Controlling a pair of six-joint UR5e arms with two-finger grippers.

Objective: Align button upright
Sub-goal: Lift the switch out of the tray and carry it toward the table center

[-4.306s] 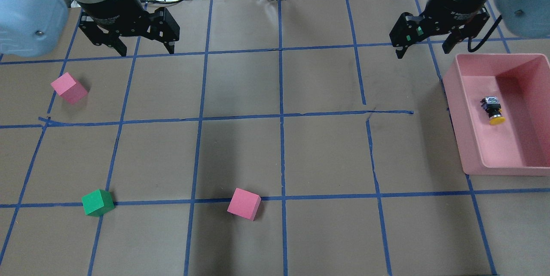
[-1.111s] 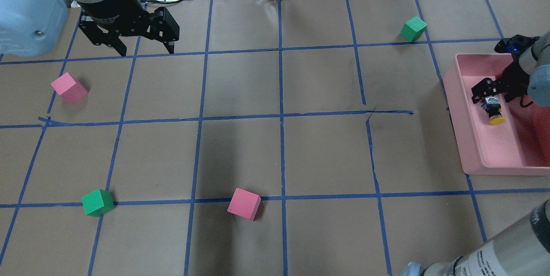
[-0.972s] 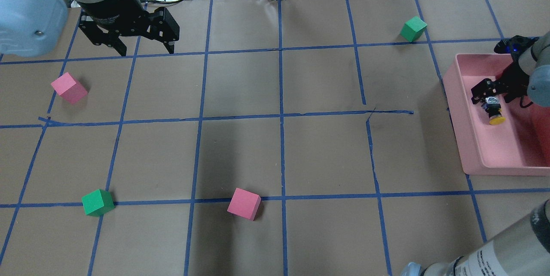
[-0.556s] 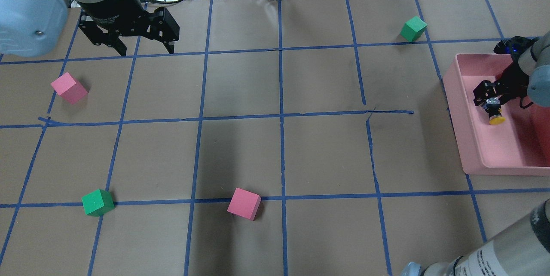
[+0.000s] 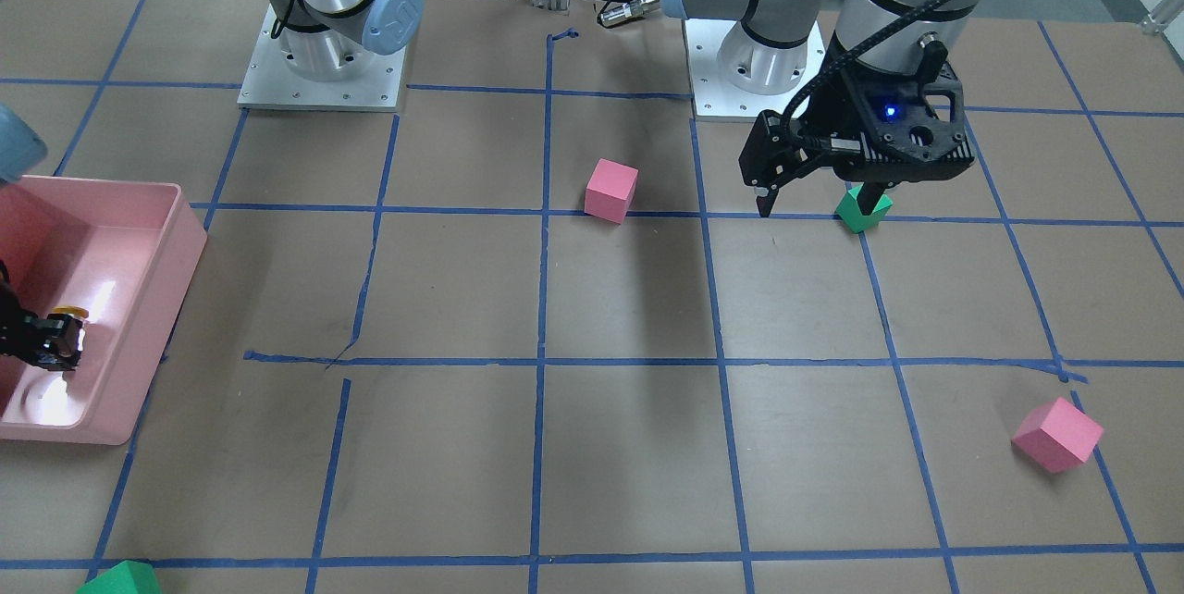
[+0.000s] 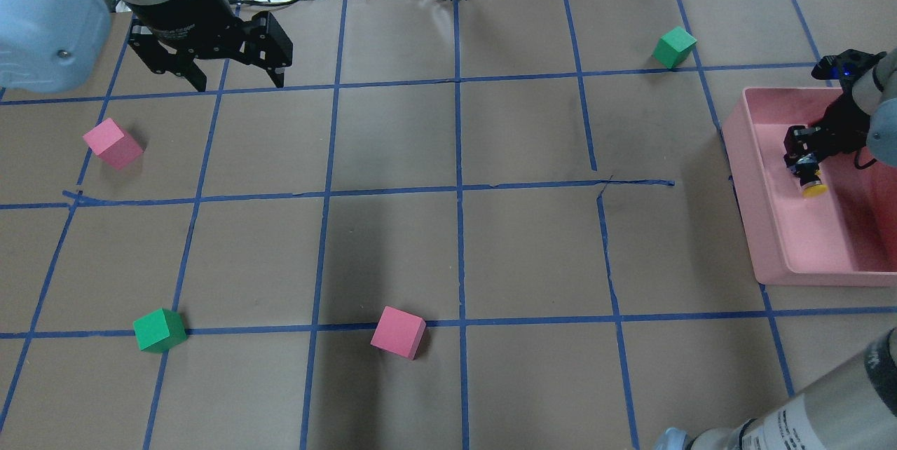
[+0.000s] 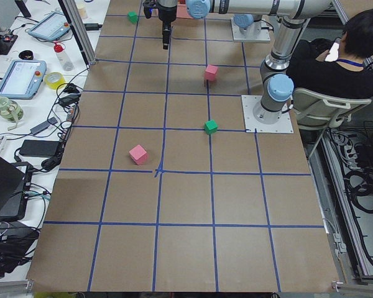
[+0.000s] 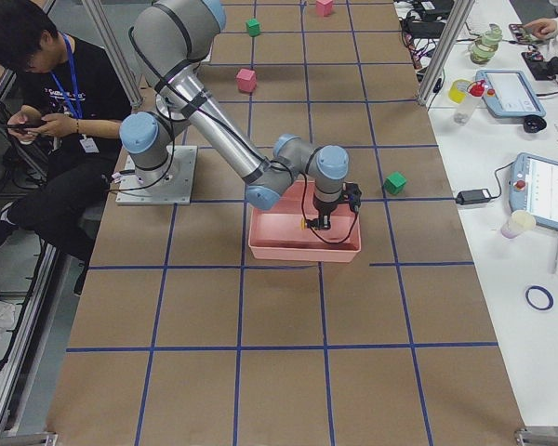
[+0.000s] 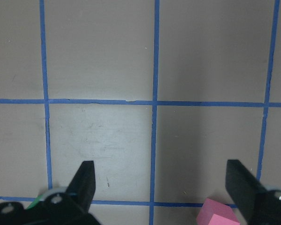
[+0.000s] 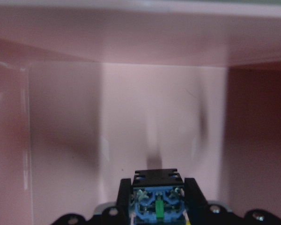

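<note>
Button [image 6: 811, 182]: sideways in pink bin [image 6: 771, 240], axis 11-to-5 o'clock overhead, cap toward 5. Right gripper [image 6: 802, 158] clamps its base; left gripper [image 6: 240, 83] spread wide, empty.

Left arm enters at upper left of the overhead view, wrist pointing down. Left gripper [image 6: 240, 82] hangs in the air, fingers [image 9: 85, 180] spread wide. Right arm comes in from the lower right corner and folds back, wrist low at the right edge. Right gripper [image 6: 802, 155] points down — fingers [image 10: 124, 194] pinched on the base of the button [image 10: 158, 202].
</note>
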